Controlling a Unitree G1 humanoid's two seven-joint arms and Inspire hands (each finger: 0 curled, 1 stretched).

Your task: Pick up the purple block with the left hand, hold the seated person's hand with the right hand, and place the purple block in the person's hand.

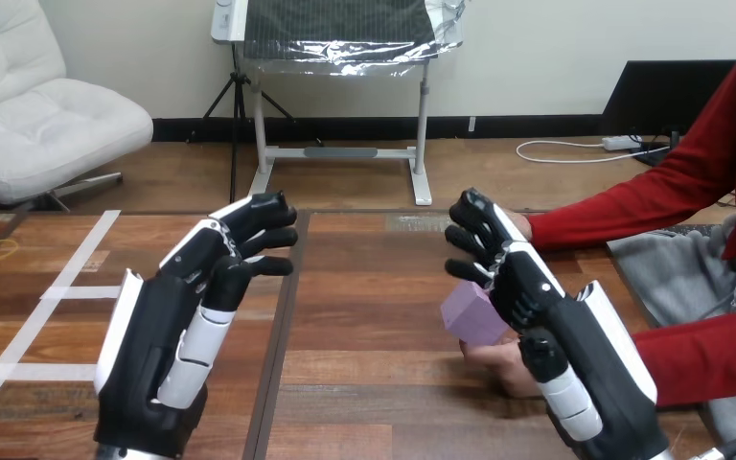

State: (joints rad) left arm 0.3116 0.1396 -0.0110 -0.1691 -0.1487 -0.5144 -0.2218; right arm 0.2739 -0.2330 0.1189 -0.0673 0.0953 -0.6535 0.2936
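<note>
Purple block (474,312) sits on the person's hand (496,364), just beside my right hand (541,292), whose loosely bent fingers grip nothing and partly hide that palm. My left hand (153,326) hangs relaxed, empty.

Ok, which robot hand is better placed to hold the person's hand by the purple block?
Right. The right robot hand is close beside the purple block and over the person's hand; the left robot hand hangs empty, well apart at the left.
</note>
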